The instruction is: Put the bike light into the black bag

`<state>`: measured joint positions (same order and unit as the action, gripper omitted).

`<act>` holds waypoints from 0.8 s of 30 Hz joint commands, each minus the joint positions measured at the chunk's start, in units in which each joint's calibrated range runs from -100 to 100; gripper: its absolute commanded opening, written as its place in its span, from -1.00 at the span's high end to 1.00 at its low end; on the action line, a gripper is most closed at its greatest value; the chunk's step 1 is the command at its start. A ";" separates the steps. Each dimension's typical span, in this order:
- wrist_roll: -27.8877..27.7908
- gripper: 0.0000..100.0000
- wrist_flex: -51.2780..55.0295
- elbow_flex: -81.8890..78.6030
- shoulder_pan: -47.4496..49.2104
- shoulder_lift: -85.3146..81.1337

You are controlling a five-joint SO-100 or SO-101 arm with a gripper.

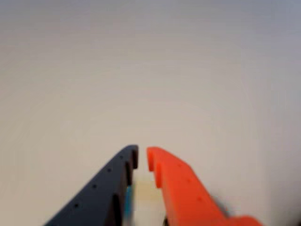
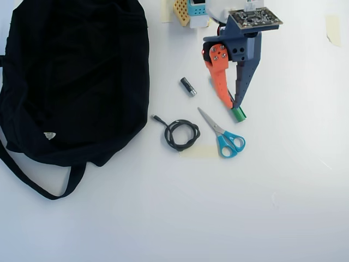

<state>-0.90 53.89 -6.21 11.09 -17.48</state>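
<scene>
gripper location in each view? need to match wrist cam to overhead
Wrist view: gripper at bottom centre, dark finger left, orange finger right, tips nearly closed over bare white table.
Overhead view: gripper upper right of centre, tips pointing down beside a green piece.
Shared landmark: the orange finger.

Just a plain white table (image 2: 163,218) under everything in the overhead view, pretty evenly lit, with only soft short shadows. There's a pale yellowish strip of tape (image 2: 199,152) stuck near the middle and another bit (image 2: 332,28) up by the right edge. In the wrist view the surface is blurry off-white, a bit greyer toward the top.
</scene>
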 commanded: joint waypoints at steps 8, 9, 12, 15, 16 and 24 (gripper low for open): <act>-0.09 0.95 26.73 -0.44 7.30 -8.17; -0.04 0.94 27.85 -0.44 7.83 -8.25; 0.12 0.95 31.56 -1.25 9.40 -8.25; 0.48 0.95 33.19 -4.30 12.39 -8.25; 0.54 0.95 33.88 -5.56 13.21 -8.25; 5.26 0.95 34.31 -10.95 17.03 -8.42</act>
<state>1.15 87.81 -16.98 25.94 -24.12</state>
